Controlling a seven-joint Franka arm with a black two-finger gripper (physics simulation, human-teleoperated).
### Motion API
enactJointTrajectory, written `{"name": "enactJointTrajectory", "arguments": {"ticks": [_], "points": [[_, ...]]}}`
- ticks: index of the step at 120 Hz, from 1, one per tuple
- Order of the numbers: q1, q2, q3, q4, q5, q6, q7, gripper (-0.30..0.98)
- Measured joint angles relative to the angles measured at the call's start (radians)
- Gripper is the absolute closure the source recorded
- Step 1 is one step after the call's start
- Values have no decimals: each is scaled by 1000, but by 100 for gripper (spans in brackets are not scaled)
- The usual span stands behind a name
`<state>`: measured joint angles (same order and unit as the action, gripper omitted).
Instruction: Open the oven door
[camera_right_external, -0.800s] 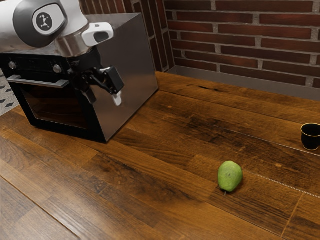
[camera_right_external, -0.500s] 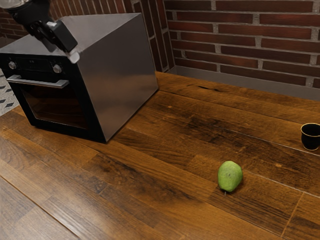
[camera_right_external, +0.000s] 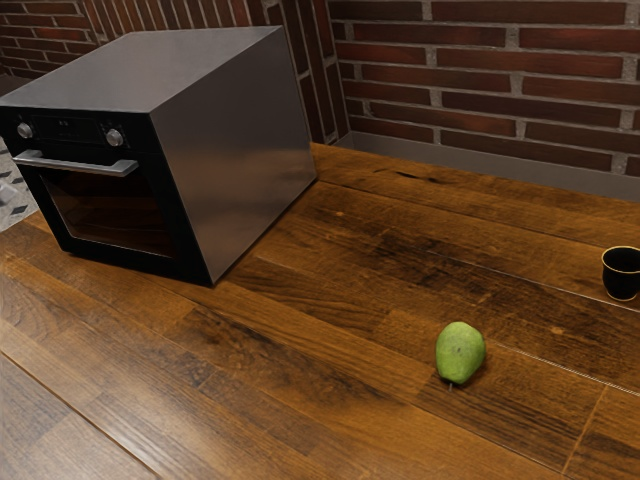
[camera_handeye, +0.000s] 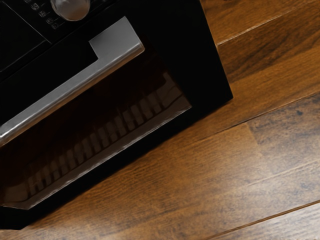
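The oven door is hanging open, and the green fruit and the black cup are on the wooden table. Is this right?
One part is wrong: the exterior view shows the oven door shut. The green fruit and the black cup are on the wooden table.

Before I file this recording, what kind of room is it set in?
Likely a kitchen or a kitchen-like corner: a countertop oven stands on a wooden surface, with a green fruit and a dark cup also on it.
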<state>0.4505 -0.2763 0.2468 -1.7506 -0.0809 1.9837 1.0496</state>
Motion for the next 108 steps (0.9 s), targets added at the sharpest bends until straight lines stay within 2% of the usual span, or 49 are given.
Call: {"name": "enactJointTrajectory", "arguments": {"ticks": [30, 45, 59, 83, 108], "points": [[9, 39, 37, 27, -41, 49, 208, 0], [10, 206, 85, 166, -99, 41, 271, 0], [37, 304, 93, 240, -142, 37, 317, 0], [16, 426, 82, 365, -175, 30, 379, 0], [10, 464, 73, 387, -198, 31, 427, 0]]}}
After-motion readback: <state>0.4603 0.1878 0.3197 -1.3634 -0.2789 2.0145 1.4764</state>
